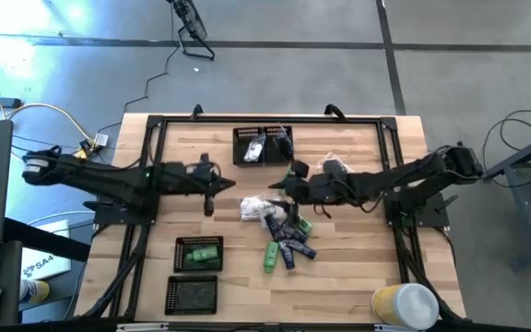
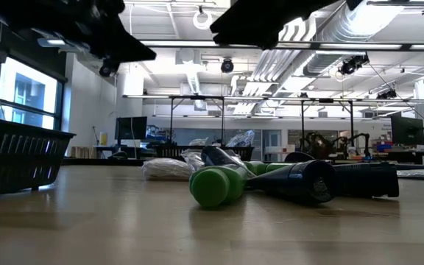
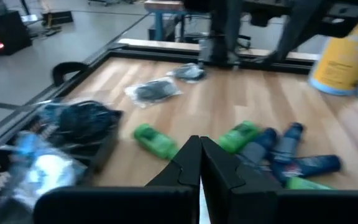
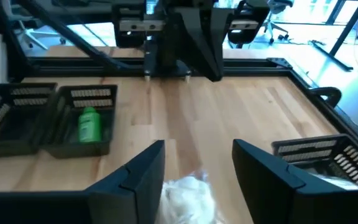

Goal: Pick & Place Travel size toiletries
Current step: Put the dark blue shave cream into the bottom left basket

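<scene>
The travel size toiletries lie in a heap (image 1: pixel 284 238) at mid table: green tubes (image 2: pixel 216 184), navy tubes (image 2: pixel 300 180) and a white crinkly packet (image 1: pixel 252 207); dark pieces in clear bags (image 3: pixel 154 91) lie apart from it, toward my right arm's base. One green tube (image 4: pixel 89 124) lies in a black mesh tray (image 1: pixel 198 254) at the near left. My right gripper (image 4: pixel 197 165) hangs open in the air over the white packet (image 4: pixel 188 196), at the heap's far side, touching nothing. My left gripper (image 3: pixel 199 163) is shut and empty, raised left of the heap (image 1: pixel 230 187), pointing toward the table's right edge.
A second black mesh tray (image 1: pixel 193 293) sits at the near left edge. A far tray (image 1: pixel 264 146) holds a white packet and a bagged dark piece. A yellow and white cup (image 1: pixel 404 304) stands at the near right corner. Bare wood lies between the heap and the near trays.
</scene>
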You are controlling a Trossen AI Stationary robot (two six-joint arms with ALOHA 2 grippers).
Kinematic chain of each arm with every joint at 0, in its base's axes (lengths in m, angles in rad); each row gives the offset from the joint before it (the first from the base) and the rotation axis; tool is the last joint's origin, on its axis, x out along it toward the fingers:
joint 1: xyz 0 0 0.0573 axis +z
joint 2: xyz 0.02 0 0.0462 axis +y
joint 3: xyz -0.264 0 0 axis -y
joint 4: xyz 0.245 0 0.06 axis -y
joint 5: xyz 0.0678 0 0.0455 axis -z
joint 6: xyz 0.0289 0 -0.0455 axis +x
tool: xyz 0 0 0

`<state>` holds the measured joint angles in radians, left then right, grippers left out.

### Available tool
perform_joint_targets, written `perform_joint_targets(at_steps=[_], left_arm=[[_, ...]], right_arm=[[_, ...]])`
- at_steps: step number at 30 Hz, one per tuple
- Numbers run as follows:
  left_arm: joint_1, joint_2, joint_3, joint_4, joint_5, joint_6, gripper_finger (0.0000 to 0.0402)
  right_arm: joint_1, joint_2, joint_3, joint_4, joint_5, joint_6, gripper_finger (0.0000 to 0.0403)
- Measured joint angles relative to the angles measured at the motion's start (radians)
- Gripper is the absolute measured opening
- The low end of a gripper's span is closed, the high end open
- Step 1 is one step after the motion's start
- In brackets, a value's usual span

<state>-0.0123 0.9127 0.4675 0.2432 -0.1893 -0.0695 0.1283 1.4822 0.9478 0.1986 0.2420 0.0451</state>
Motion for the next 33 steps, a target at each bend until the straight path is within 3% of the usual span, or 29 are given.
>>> perform_joint_targets(at_steps=[7, 16, 23, 33], left_arm=[[0.267, 0.0, 0.0, 0.001, 0.193, 0.062, 0.0], [0.535, 0.0, 0.0, 0.001, 0.502, 0.083, 0.0], [0.62, 0.0, 0.0, 0.001, 0.516, 0.118, 0.0], [0.685, 0.0, 0.0, 0.0, 0.547, 0.15, 0.0]], right_arm=[[-0.109, 0.0, 0.0, -0.002, -0.091, -0.066, 0.0128], [-0.221, 0.0, 0.0, -0.106, -0.096, -0.005, 0.0069], [-0.23, 0.0, -0.01, -0.207, -0.092, 0.035, 0.0032], [-0.251, -0.032, -0.248, 0.097, -0.117, 0.16, 0.0005]])
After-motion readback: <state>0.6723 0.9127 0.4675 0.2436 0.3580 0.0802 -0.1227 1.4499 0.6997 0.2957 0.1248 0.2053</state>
